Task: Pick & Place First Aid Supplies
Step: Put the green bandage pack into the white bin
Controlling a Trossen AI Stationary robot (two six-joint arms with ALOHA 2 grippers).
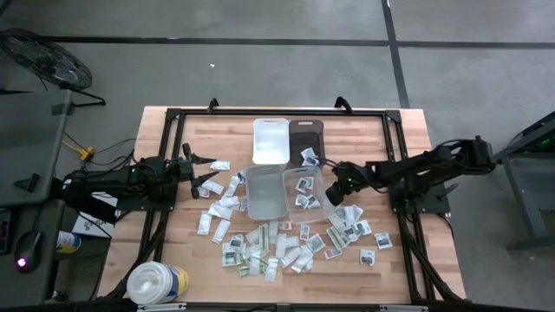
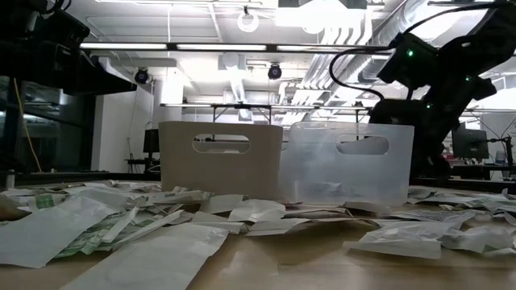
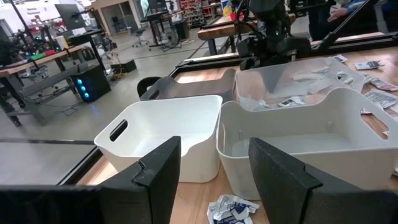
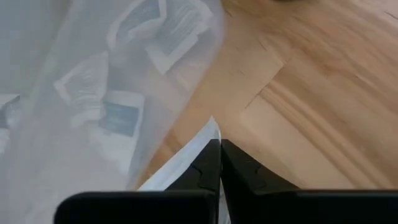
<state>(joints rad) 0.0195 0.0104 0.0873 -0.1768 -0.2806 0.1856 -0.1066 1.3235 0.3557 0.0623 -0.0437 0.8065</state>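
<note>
Right hand [image 4: 219, 163], right of centre beside the clear bin [image 1: 305, 186], pinches a packet [image 4: 186, 163]; lift clear over the rim before releasing. Left hand [image 3: 214, 174] waits open, left.

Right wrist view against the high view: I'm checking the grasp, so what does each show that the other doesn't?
Only the right wrist view shows the right claw shut on a small flat white paper packet. Only the high view shows the open left claw and the big white round tub. Both show the clear rectangular plastic bin holding packets and the wooden table.
</note>
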